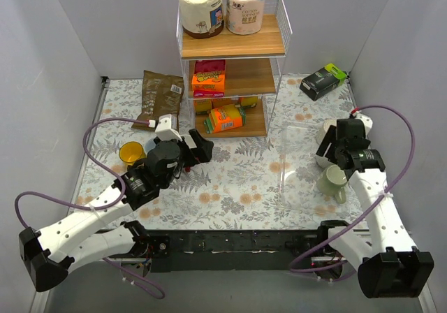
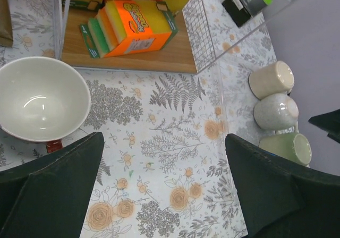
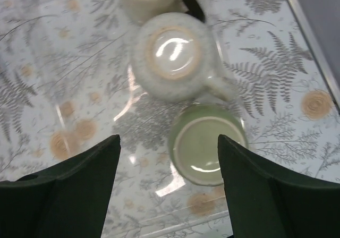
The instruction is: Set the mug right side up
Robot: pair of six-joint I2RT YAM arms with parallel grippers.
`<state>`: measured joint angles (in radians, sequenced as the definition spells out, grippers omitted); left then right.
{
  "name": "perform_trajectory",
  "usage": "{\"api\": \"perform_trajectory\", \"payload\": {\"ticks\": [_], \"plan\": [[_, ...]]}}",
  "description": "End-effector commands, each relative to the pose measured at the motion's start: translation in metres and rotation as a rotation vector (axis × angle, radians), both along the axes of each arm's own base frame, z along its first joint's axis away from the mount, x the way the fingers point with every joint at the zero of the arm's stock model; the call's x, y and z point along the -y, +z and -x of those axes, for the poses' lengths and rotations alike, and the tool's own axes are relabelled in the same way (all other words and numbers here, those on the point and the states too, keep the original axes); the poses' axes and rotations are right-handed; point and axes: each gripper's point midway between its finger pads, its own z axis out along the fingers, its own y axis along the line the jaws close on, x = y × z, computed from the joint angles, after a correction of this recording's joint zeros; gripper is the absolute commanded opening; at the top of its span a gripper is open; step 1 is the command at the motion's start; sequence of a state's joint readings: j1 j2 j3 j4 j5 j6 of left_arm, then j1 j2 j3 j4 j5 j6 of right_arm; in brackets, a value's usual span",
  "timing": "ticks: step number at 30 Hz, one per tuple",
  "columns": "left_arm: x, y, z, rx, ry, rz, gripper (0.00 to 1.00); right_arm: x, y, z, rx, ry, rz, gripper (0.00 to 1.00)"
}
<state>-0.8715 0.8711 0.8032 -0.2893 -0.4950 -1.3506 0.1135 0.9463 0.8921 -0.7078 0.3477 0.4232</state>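
Grey mug [image 3: 172, 54] base-up beyond spread right fingers [image 3: 58, 190], green mug [image 3: 204, 142] nearer

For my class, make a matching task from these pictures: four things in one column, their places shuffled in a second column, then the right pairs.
Things
1. toilet rolls
2. brown bag
3. black box
4. green mug

Places
A. far right corner of the table
B. top of the rack
C. table, near right side
D. table, left of the rack

Pairs: 1-B; 2-D; 3-A; 4-C
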Motion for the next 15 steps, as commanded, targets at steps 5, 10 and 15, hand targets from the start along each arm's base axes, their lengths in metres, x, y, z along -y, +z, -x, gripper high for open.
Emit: {"api": "perform_trajectory", "payload": {"ticks": [5,10,15], "plan": [[0.027,-0.021,0.011,-0.095,-0.135,0.006,0.98,0.098,-0.016,0.024,-0.024,-0.412,-0.021,0.79],[0.036,-0.020,0.011,-0.093,-0.175,0.003,0.98,0.113,-0.037,0.035,-0.046,-0.577,-0.162,0.79],[0.041,-0.012,0.012,-0.089,-0.208,-0.011,0.98,0.107,-0.076,0.050,-0.068,-0.694,-0.357,0.79]]}}
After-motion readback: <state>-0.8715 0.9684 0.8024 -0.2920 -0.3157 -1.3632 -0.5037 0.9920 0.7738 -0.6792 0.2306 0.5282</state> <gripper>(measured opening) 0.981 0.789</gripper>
